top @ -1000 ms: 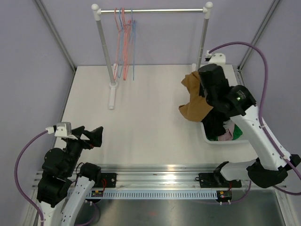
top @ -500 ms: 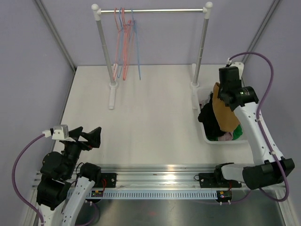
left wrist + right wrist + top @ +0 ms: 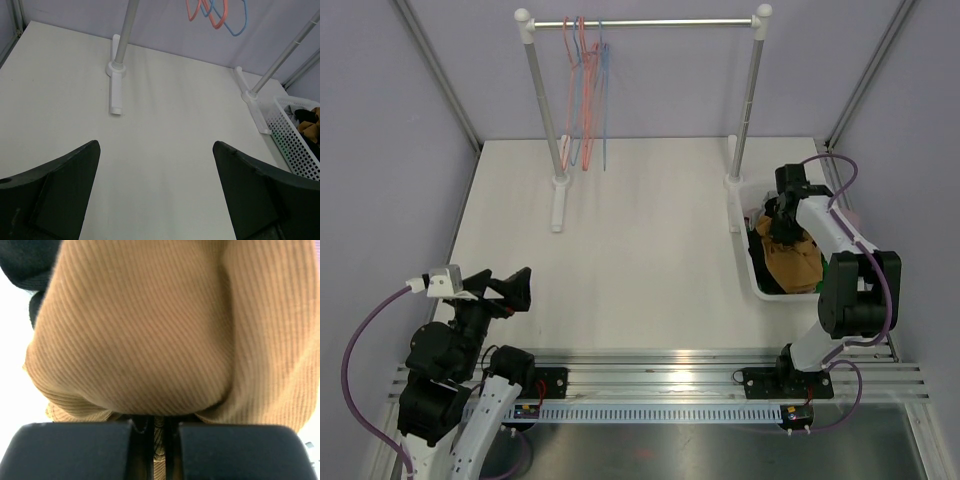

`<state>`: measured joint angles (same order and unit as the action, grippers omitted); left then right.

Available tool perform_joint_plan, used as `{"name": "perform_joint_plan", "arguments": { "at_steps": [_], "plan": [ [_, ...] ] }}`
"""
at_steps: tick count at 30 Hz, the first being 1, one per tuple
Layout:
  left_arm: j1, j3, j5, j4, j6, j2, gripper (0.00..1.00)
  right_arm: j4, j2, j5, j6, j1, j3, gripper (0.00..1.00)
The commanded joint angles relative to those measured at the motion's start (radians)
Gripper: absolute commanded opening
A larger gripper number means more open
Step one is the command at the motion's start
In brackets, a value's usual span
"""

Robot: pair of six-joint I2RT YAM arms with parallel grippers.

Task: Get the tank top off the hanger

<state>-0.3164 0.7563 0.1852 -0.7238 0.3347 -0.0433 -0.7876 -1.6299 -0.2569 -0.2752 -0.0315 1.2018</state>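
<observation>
The tan ribbed tank top (image 3: 792, 258) lies in the white basket (image 3: 742, 237) at the right, off any hanger. My right gripper (image 3: 782, 222) is down in the basket, shut on a fold of the tank top (image 3: 160, 340), which fills the right wrist view. Several bare red and blue hangers (image 3: 586, 90) hang on the rail at the back left; they also show in the left wrist view (image 3: 216, 12). My left gripper (image 3: 505, 290) is open and empty above the table's near left; its fingers (image 3: 55, 190) frame bare table.
The clothes rack stands at the back, with its left post (image 3: 542, 110) and right post (image 3: 750, 100) on white feet. Dark and green clothes lie in the basket under the tank top. Basket mesh wall shows in the left wrist view (image 3: 295, 145).
My right gripper has come down into the basket with the tank top. The left arm has barely shifted.
</observation>
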Motion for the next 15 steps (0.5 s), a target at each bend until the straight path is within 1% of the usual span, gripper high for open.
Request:
{"name": "perform_joint_plan", "arguments": {
  "at_steps": [1,3,4,5,8,9,10,11,12,13,14,15],
  "plan": [
    [-0.004,0.003,0.025,0.037,0.007,-0.009,0.99,0.005,-0.055,0.123,-0.044,0.005,-0.024,0.12],
    [-0.004,0.008,0.023,0.034,0.007,-0.020,0.99,-0.039,0.005,0.107,-0.051,0.004,0.016,0.25],
    [-0.004,0.017,0.023,0.031,0.007,-0.030,0.99,-0.053,0.033,0.091,-0.053,0.004,0.031,0.34],
    [-0.004,0.027,0.025,0.018,0.010,-0.041,0.99,-0.088,0.056,0.058,-0.055,0.004,0.053,0.50],
    [-0.004,0.089,0.034,-0.031,0.026,-0.099,0.99,-0.166,0.165,-0.002,-0.053,0.004,0.152,0.64],
    [-0.004,0.109,0.043,-0.049,0.026,-0.121,0.99,-0.183,0.182,-0.011,-0.052,0.005,0.203,0.71],
    [-0.004,0.161,0.051,-0.096,0.026,-0.163,0.99,-0.212,0.202,-0.021,-0.047,0.005,0.225,0.79],
    [-0.004,0.185,0.069,-0.121,0.018,-0.191,0.99,-0.225,0.240,-0.012,-0.036,0.005,0.245,0.81],
    [-0.004,0.214,0.083,-0.149,0.014,-0.214,0.99,-0.234,0.261,0.010,-0.018,0.004,0.278,0.99],
    [-0.004,0.241,0.103,-0.175,0.017,-0.237,0.99,-0.242,0.281,0.036,-0.007,0.005,0.292,1.00],
    [-0.004,0.289,0.115,-0.222,0.004,-0.284,0.99,-0.242,0.335,0.098,0.019,0.004,0.301,1.00],
    [-0.004,0.311,0.128,-0.242,-0.003,-0.303,0.99,-0.242,0.364,0.114,0.025,0.005,0.314,1.00]
  ]
}}
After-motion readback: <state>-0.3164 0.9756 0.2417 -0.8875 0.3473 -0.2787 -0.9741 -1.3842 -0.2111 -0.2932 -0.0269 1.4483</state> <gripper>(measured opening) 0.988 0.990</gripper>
